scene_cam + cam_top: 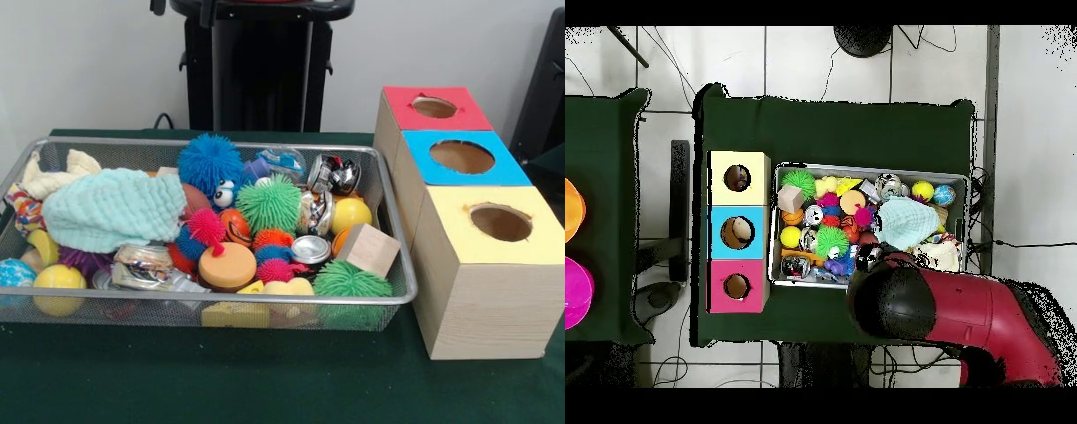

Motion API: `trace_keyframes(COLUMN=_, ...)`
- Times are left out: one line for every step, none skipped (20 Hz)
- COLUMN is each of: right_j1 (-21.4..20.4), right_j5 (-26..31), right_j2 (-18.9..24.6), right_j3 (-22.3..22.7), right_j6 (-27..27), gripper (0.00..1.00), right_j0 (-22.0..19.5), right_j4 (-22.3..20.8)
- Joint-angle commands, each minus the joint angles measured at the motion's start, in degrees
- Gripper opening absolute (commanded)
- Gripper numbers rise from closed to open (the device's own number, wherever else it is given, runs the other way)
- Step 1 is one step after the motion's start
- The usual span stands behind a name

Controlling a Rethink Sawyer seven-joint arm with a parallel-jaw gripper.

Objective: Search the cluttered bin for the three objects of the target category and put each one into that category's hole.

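Table (265,380): the green cloth top is bare in front of the bin, so anything knocked over the near rim would roll free and out of the search.
Bin (265,305): a shallow wire basket heaped above its rim; the pile is loose, and a push into it could spill things over the low wall.
Small green spiky ball (351,281): it sits at the near right corner against the rim. It is soft and springy, so it could squirm out of a pinch.
Yellow box (490,265): nearest of three boxes just right of the bin, with the hole on top. A wide toy could catch on the hole's edge and bounce off.
Wooden block (368,249): tilted on the heap by the right wall, likely to slide if its neighbours shift.
Cloth (110,210): a pale green rag draped over the left half. It may hide wanted things, and it could snag and drag others out.
Target things: somewhere in the bin; which category is meant cannot be told.
Blue box (463,159): middle of the row, easy to mistake for a neighbour.
Blue spiky ball (210,163): highest on the far side, likely to topple.
Red box (434,108): farthest, with the smallest-looking hole.
Arm (965,310): overhead, it overlaps the bin's edge.
Gripper: its fingers are spread wide.
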Motion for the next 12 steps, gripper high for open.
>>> trace_keyframes(right_j1=-1.05, right_j5=2.96, right_j2=12.58, right_j3=7.08, right_j6=-24.19, gripper=1.00, right_j0=-10.39, right_j4=7.49)
trace_keyframes(right_j1=-0.68, right_j5=2.32, right_j2=12.73, right_j3=7.54, right_j6=-23.23, gripper=1.00, right_j0=-10.46, right_j4=6.92)
trace_keyframes(right_j1=-0.26, right_j5=1.85, right_j2=12.85, right_j3=7.87, right_j6=-22.22, gripper=1.00, right_j0=-10.73, right_j4=6.04)
trace_keyframes(right_j1=0.51, right_j5=0.90, right_j2=13.04, right_j3=8.26, right_j6=-20.91, gripper=1.00, right_j0=-11.04, right_j4=4.42)
trace_keyframes(right_j1=1.44, right_j5=0.26, right_j2=12.80, right_j3=8.48, right_j6=-20.07, gripper=1.00, right_j0=-11.24, right_j4=2.45)
trace_keyframes(right_j1=2.52, right_j5=-1.00, right_j2=12.68, right_j3=8.96, right_j6=-18.90, gripper=1.00, right_j0=-11.49, right_j4=0.43)
trace_keyframes(right_j1=3.48, right_j5=-1.87, right_j2=11.92, right_j3=9.06, right_j6=-16.81, gripper=1.00, right_j0=-11.28, right_j4=-1.57)
trace_keyframes(right_j1=4.30, right_j5=-1.41, right_j2=10.72, right_j3=8.64, right_j6=-14.88, gripper=1.00, right_j0=-10.57, right_j4=-3.92)
trace_keyframes(right_j1=5.12, right_j5=-2.38, right_j2=10.47, right_j3=8.82, right_j6=-13.67, gripper=1.00, right_j0=-10.64, right_j4=-5.15)
trace_keyframes(right_j1=5.89, right_j5=-5.81, right_j2=10.57, right_j3=9.48, right_j6=-11.98, gripper=1.00, right_j0=-10.99, right_j4=-5.85)
trace_keyframes(right_j1=7.37, right_j5=-7.55, right_j2=10.55, right_j3=9.57, right_j6=-10.91, gripper=1.00, right_j0=-11.19, right_j4=-6.75)
trace_keyframes(right_j1=9.42, right_j5=-8.16, right_j2=10.02, right_j3=8.82, right_j6=-9.81, gripper=1.00, right_j0=-10.82, right_j4=-8.28)
